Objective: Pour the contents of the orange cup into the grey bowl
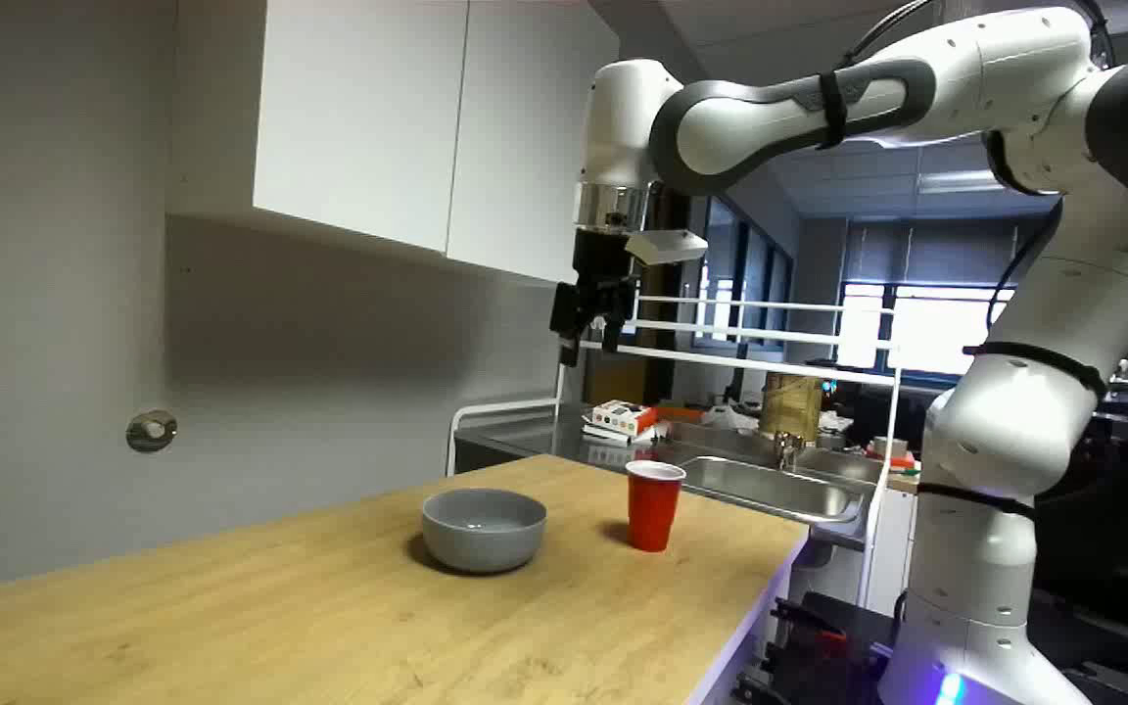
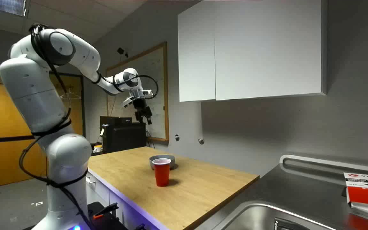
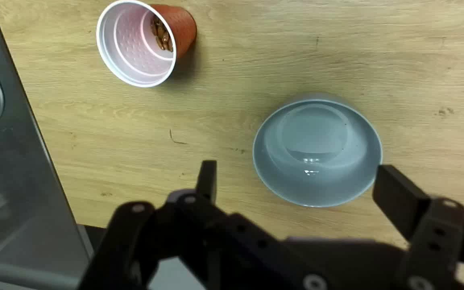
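Jaws hang spread and empty above the counter (image 1: 280,617), likely for approach room. Orange cup (image 1: 653,509) stands upright, near the grey bowl (image 1: 484,534), so its contents (image 3: 162,35), perhaps nuts, too small to tell, don't spill.

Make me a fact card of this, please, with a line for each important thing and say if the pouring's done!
Pour from: red-orange tapered plastic cup, white-rimmed, standing upright
Inside it: small brown pieces, maybe nuts
Pour into: shallow round glossy grey bowl, apart from the cup, no pieces in it
Surface: flat light-brown wood-grain tabletop
Grabbing part: black two-fingered claw, open, holding nothing, above the tabletop
Pouring: not done yet
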